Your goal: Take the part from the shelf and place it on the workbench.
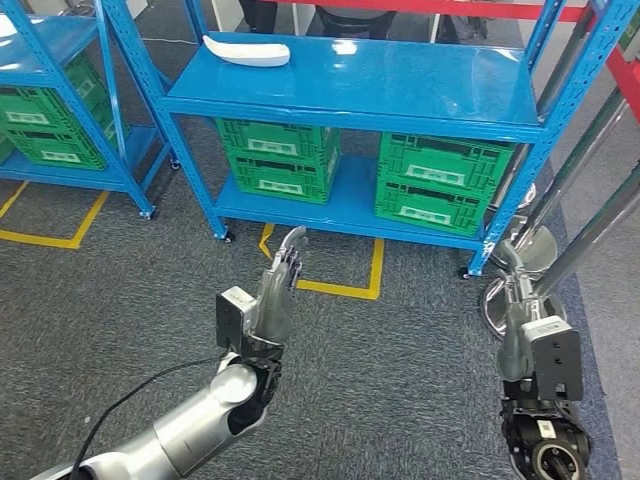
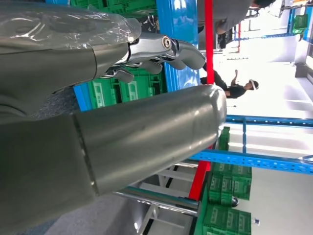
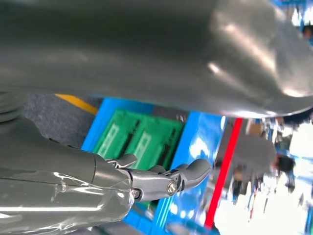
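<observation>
White curved part [image 1: 247,51] lies on the top board of the blue shelf [image 1: 423,85], toward 11 o'clock from the left hand [image 1: 278,290] and well apart from it. That hand is raised over the grey carpet, fingers slightly curled and close together, holding nothing. The right hand [image 1: 521,300] at 4 o'clock is also empty, fingers loose. Green crates [image 1: 281,158] stand on the lower board.

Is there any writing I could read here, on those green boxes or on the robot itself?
None can be read.
The green crates carry pale label strips, too blurred to read.
The small sticker on the right wrist is too small to read.
The white part on the blue shelf shows no writing.
</observation>
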Controlling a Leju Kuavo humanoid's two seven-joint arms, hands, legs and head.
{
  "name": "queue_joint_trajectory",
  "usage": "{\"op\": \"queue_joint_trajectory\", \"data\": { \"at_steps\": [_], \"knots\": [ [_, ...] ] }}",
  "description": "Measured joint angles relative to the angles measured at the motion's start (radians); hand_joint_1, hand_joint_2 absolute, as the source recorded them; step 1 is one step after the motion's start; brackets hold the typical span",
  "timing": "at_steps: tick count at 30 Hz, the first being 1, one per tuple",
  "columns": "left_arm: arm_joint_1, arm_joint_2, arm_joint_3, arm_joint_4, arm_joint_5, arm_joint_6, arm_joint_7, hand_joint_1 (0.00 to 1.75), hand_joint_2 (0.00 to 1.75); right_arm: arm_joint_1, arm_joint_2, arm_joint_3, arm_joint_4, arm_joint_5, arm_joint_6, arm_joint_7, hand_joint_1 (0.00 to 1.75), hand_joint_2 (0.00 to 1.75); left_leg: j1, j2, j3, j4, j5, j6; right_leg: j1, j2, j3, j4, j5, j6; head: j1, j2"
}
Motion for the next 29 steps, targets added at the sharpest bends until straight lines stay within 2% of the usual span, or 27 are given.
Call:
{"op": "queue_joint_trajectory", "data": {
  "at_steps": [2, 3, 4, 5, 6, 8, 9, 10, 13, 15, 16, 18, 19, 20, 21, 23, 24, 25, 26, 29],
  "knots": [
    [0.003, 0.001, 0.000, 0.000, 0.000, 0.000, 0.002, 0.00, 0.00, -0.001, 0.000, 0.000, 0.000, 0.000, 0.000, 0.000, 0.00, 0.00, 0.005, 0.001, -0.063, 0.114, -0.045, -0.008, 0.001, -0.001, 0.002, -0.001, -0.002, -0.005, -0.004, 0.000],
    [0.005, 0.001, 0.000, 0.000, 0.000, 0.000, 0.002, 0.00, 0.00, -0.001, 0.000, 0.000, 0.000, 0.000, 0.001, 0.000, 0.00, 0.00, 0.007, 0.001, -0.094, 0.164, -0.058, -0.011, 0.001, -0.001, 0.002, -0.001, -0.003, -0.006, -0.005, 0.000],
    [0.007, 0.001, 0.000, 0.000, -0.001, 0.000, 0.003, 0.00, 0.00, 0.000, 0.000, 0.001, 0.000, 0.000, 0.001, 0.001, 0.00, 0.00, 0.010, 0.001, -0.121, 0.200, -0.062, -0.014, 0.001, -0.001, 0.003, -0.001, -0.005, -0.007, -0.006, 0.000],
    [0.009, 0.001, 0.000, 0.000, -0.001, 0.000, 0.003, 0.00, 0.00, 0.000, 0.000, 0.001, 0.000, 0.000, 0.001, 0.001, 0.00, 0.00, 0.014, 0.001, -0.134, 0.206, -0.048, -0.016, 0.001, -0.001, 0.004, -0.001, -0.007, -0.007, -0.007, 0.000],
    [0.009, 0.002, 0.000, 0.000, -0.001, 0.000, 0.003, 0.00, 0.00, 0.001, 0.000, 0.001, 0.000, 0.001, 0.000, 0.001, 0.00, 0.00, 0.017, 0.001, -0.129, 0.179, -0.020, -0.017, 0.000, 0.000, 0.007, -0.001, -0.010, -0.006, -0.008, 0.000],
    [0.008, 0.002, 0.000, 0.000, -0.002, -0.001, 0.003, 0.00, 0.00, 0.000, 0.000, 0.001, 0.000, 0.001, 0.000, 0.002, 0.00, 0.00, 0.021, 0.003, -0.074, 0.044, 0.058, -0.017, -0.001, 0.001, 0.015, 0.000, -0.017, 0.001, -0.011, 0.000],
    [0.007, 0.002, 0.000, 0.000, -0.002, -0.001, 0.003, 0.00, 0.00, 0.000, 0.000, 0.001, 0.000, 0.001, -0.001, 0.002, 0.00, 0.00, 0.021, 0.004, -0.045, -0.019, 0.082, -0.015, 0.000, 0.002, 0.018, 0.001, -0.022, 0.006, -0.013, 0.000],
    [0.006, 0.002, 0.000, 0.000, -0.003, -0.002, 0.003, 0.00, 0.00, 0.000, 0.000, 0.001, 0.000, 0.001, -0.001, 0.002, 0.00, 0.00, 0.020, 0.004, -0.025, -0.061, 0.094, -0.011, 0.001, 0.003, 0.021, 0.001, -0.026, 0.012, -0.013, 0.000],
    [0.005, 0.002, 0.000, 0.000, -0.003, -0.002, 0.003, 0.00, 0.00, 0.001, 0.000, 0.000, 0.000, 0.001, -0.001, 0.003, 0.00, 0.00, 0.014, 0.002, -0.011, -0.084, 0.088, 0.008, 0.001, 0.003, 0.024, -0.002, -0.034, 0.029, -0.010, 0.000],
    [0.004, 0.002, 0.000, -0.001, -0.003, -0.002, 0.003, 0.00, 0.00, 0.000, 0.000, 0.000, 0.000, 0.001, -0.001, 0.002, 0.00, 0.00, 0.015, 0.002, 0.001, -0.091, 0.085, 0.023, -0.002, 0.001, 0.012, 0.032, -0.055, 0.038, -0.007, 0.000],
    [0.003, 0.001, 0.000, -0.001, -0.003, -0.003, 0.003, 0.00, 0.00, 0.001, 0.000, -0.001, 0.000, 0.001, -0.001, 0.001, 0.00, 0.00, 0.016, 0.003, 0.009, -0.094, 0.082, 0.030, -0.003, 0.000, -0.010, 0.080, -0.077, 0.041, -0.004, 0.000],
    [0.002, 0.001, 0.000, -0.001, -0.003, -0.003, 0.003, 0.00, 0.00, 0.002, 0.000, -0.001, 0.000, 0.001, -0.001, 0.000, 0.00, 0.00, 0.013, 0.003, 0.020, -0.094, 0.073, 0.040, -0.004, -0.001, -0.083, 0.223, -0.128, 0.044, 0.002, 0.000],
    [0.002, 0.001, 0.000, -0.001, -0.003, -0.003, 0.003, 0.00, 0.00, 0.004, 0.000, -0.001, 0.001, 0.001, -0.001, 0.000, 0.00, 0.00, 0.012, 0.003, 0.025, -0.094, 0.068, 0.042, -0.004, -0.001, -0.119, 0.281, -0.139, 0.045, 0.003, 0.000],
    [0.002, 0.001, 0.000, -0.001, -0.003, -0.003, 0.003, 0.00, 0.00, 0.006, 0.000, -0.001, 0.001, 0.001, -0.001, 0.000, 0.00, 0.00, 0.011, 0.003, 0.031, -0.094, 0.062, 0.043, -0.004, -0.001, -0.141, 0.308, -0.134, 0.046, 0.004, 0.000],
    [0.003, 0.001, 0.000, -0.001, -0.003, -0.003, 0.003, 0.00, 0.00, 0.007, 0.000, -0.001, 0.001, 0.001, -0.001, 0.000, 0.00, 0.00, 0.010, 0.001, 0.039, -0.094, 0.055, 0.042, -0.004, -0.001, -0.144, 0.294, -0.108, 0.045, 0.004, 0.000],
    [0.003, 0.001, 0.000, 0.000, -0.002, -0.003, 0.002, 0.00, 0.00, 0.007, 0.000, -0.002, 0.002, 0.000, -0.002, -0.001, 0.00, 0.00, 0.010, -0.001, 0.059, -0.094, 0.040, 0.038, -0.004, -0.001, -0.100, 0.171, -0.026, 0.039, 0.007, 0.000],
    [0.002, 0.001, 0.000, 0.000, -0.001, -0.004, 0.002, 0.00, 0.00, 0.007, 0.000, -0.002, 0.002, 0.000, -0.003, -0.002, 0.00, 0.00, 0.008, -0.001, 0.066, -0.093, 0.032, 0.034, -0.001, -0.002, -0.071, 0.106, 0.001, 0.036, 0.009, 0.000],
    [0.002, 0.000, 0.000, 0.000, -0.001, -0.004, 0.001, 0.00, 0.00, 0.006, 0.000, -0.002, 0.002, 0.000, -0.003, -0.003, 0.00, 0.00, 0.007, -0.002, 0.070, -0.091, 0.026, 0.029, 0.001, -0.002, -0.046, 0.057, 0.012, 0.031, 0.010, 0.000],
    [0.001, 0.000, 0.000, 0.000, 0.000, -0.004, 0.001, 0.00, 0.00, 0.006, 0.000, -0.002, 0.002, 0.000, -0.004, -0.003, 0.00, 0.00, 0.006, -0.002, 0.070, -0.091, 0.022, 0.024, 0.004, -0.002, -0.033, 0.032, 0.008, 0.026, 0.009, 0.000],
    [0.000, 0.000, 0.000, 0.000, 0.000, -0.004, 0.000, 0.00, 0.00, 0.007, 0.000, -0.002, 0.003, 0.000, -0.005, -0.004, 0.00, 0.00, 0.005, 0.000, 0.072, -0.095, 0.017, 0.011, 0.005, 0.002, -0.019, 0.018, -0.006, 0.014, 0.005, 0.000]
  ]
}}
